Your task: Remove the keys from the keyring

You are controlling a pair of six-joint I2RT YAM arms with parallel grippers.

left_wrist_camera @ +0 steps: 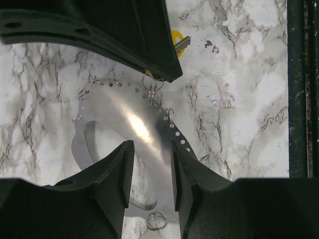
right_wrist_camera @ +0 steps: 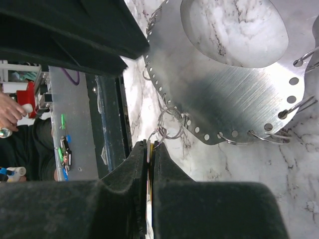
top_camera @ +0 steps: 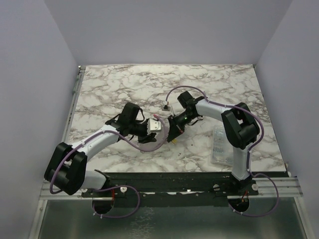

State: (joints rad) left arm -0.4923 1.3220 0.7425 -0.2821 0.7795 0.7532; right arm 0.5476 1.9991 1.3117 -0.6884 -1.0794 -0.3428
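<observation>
lab booth, white walls (top_camera: 30,50), marble table (top_camera: 124,84)

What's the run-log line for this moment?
right gripper: shut on key | left gripper: open, at keyring | key: linked to keyring by small rings | status: not yet removed

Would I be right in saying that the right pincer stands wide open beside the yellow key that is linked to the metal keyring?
Not quite: the right pincer is shut on the yellow key, not wide open beside it, as the right wrist view shows. The key is indeed linked to the metal keyring by small rings.
</observation>
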